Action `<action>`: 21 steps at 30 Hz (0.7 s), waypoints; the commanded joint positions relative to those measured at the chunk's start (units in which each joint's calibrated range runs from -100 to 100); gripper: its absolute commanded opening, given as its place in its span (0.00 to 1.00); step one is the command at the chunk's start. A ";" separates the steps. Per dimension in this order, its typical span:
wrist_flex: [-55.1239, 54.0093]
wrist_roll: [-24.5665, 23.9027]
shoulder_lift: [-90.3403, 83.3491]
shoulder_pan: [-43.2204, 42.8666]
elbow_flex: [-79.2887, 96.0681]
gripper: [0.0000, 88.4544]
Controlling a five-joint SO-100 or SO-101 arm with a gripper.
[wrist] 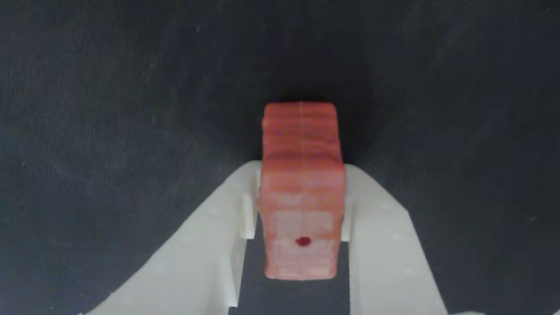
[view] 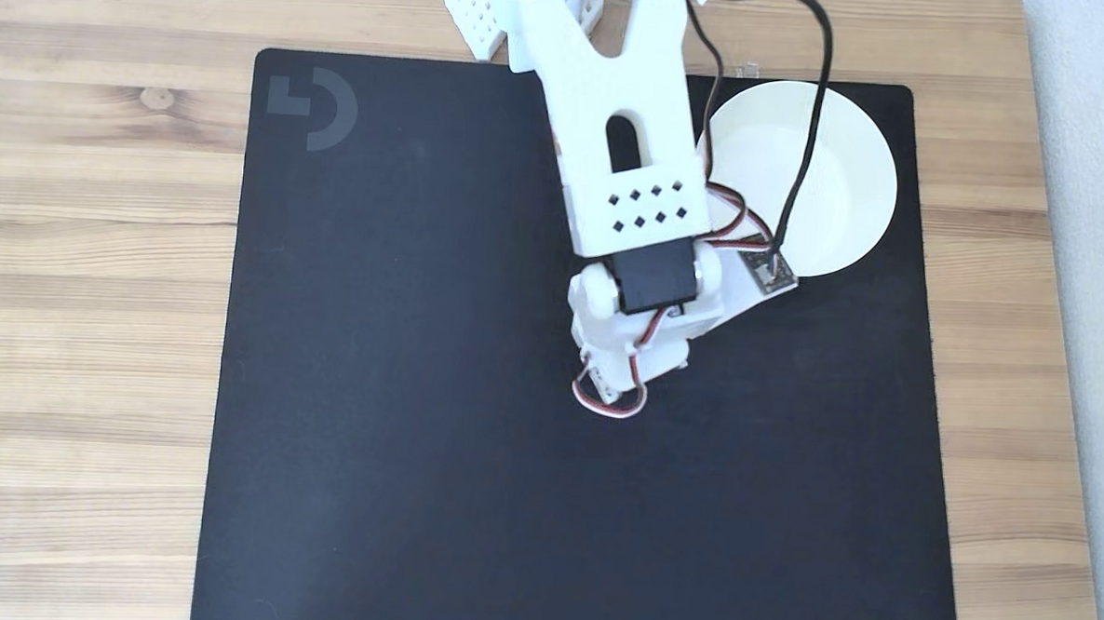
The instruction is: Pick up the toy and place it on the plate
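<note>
Claw: in the wrist view the claw (wrist: 302, 197) has its two white fingers (wrist: 245, 205) pressed against the left and right sides of the toy (wrist: 302, 175), closed just to the toy's width and gripping it.
Toy: a reddish-orange block with rounded corners, faint ridges across its upper part, a thin seam down the middle and a small dark red hole (wrist: 302, 241) on the near face; it sits between the fingers over the dark mat.
Surroundings: in the fixed view the white arm (view: 629, 155) reaches from the top edge over a black mat (view: 416, 435) that lies on a light wooden bench (view: 87, 280); the arm's wrist section hides the claw and toy from this camera.
Obstruction: a black cable (view: 805, 163) and the red, white and black wires cross in front of the plate's left side.
Plate: a round, plain white shallow plate (view: 847, 174) rests on the mat's upper right corner, to the right of the arm; the visible part holds nothing.
Mat: matte, fine-woven cloth texture, with a grey logo (view: 311, 106) at its upper left.
</note>
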 commanded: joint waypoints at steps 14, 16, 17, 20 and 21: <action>0.40 -9.75 -13.93 -6.93 -15.69 0.03; 0.40 -10.37 -15.94 -7.77 -15.24 0.03; 0.40 -10.79 -17.69 -8.60 -15.15 0.03; -0.78 -11.99 -20.19 -9.69 -15.06 0.03; -1.37 -12.41 -21.02 -10.36 -15.06 0.03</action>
